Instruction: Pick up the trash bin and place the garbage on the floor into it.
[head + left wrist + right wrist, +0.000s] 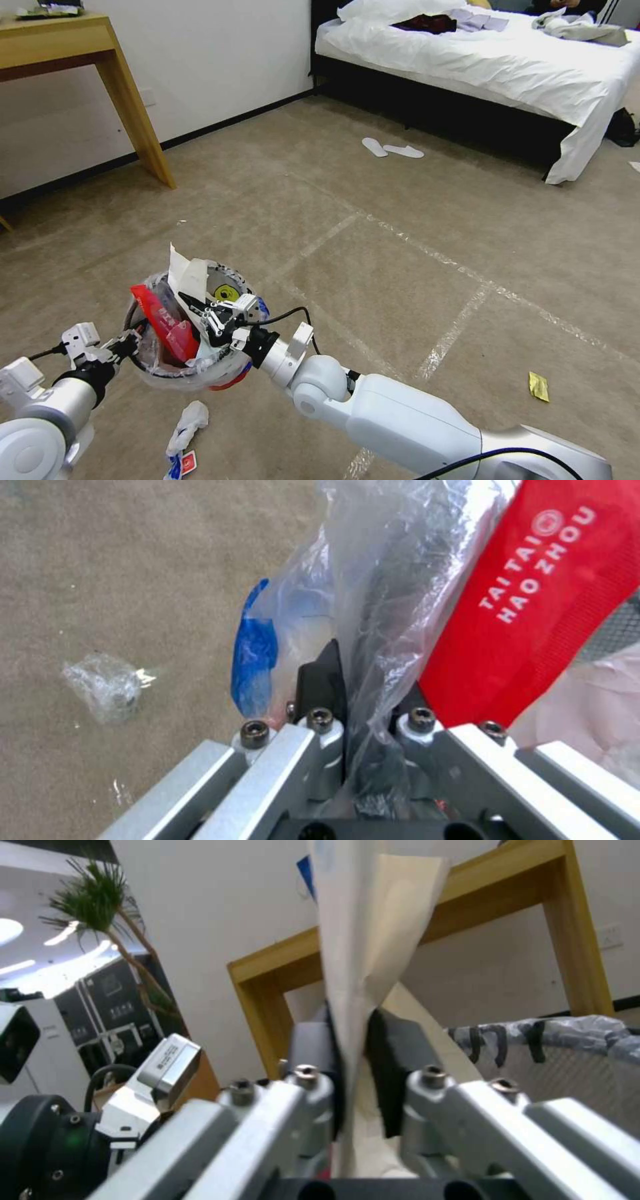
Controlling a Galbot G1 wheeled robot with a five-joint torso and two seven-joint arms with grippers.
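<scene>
Held above the taped carpet floor (413, 267), the small mesh trash bin (190, 373) hangs between the robot's two arms, its clear plastic liner (393, 580) bunched over the rim. The left tool (131, 345) is clamped narrow on the bin's near-left rim; in the left wrist view its black pads (320, 680) pinch rim and liner together, with a red wrapper strip (533, 610) printed in white letters lying just inside. The right tool (200, 312) reaches over the bin's mouth from the right, its fingers closed on a sheet of white paper (185, 277) that stands up above the rim; the right wrist view shows the black pads (393, 1050) squeezing the folded sheet between them. A yellow smiley sticker (227, 292) shows on the bin's far inner side. On the carpet just below the bin lie a crumpled white tissue (188, 423) and a red-and-white packet (187, 462), and a yellow wrapper (539, 386) sits well apart to the right near a tape line. A small crumpled clear wrapper (107, 685) lies on the floor in the left wrist view. Open carpet stretches ahead to the bed (507, 60) at the far right, with a pair of white slippers (392, 149) before it; a wooden table (80, 47) stands by the wall at the far left.
</scene>
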